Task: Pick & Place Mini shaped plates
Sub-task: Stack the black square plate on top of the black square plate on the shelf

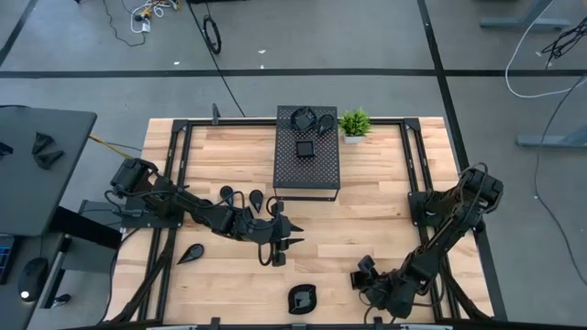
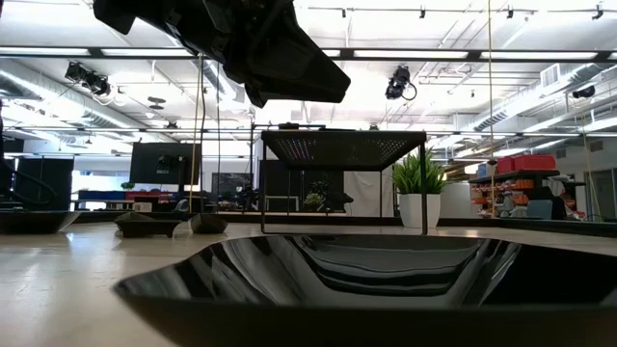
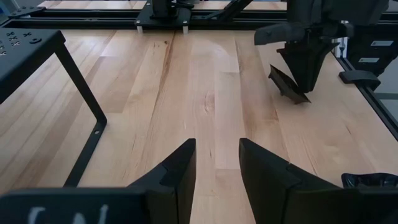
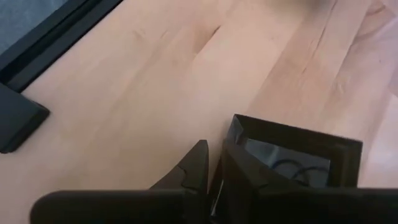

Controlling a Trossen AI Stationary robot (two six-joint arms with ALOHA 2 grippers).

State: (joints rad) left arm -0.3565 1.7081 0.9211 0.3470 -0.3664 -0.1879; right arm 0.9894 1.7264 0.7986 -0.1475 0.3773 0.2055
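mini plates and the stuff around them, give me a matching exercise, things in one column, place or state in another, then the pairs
Things:
1. square plate
2. left claw
3. potted plant
4. teardrop plate

Places or states:
A. beside the perforated box's far right corner
B. rim pinched in the right claw, near the table's front right
C. open and empty, over the table's middle
D. alone on the wood at front left

Pairs: 1-B, 2-C, 3-A, 4-D
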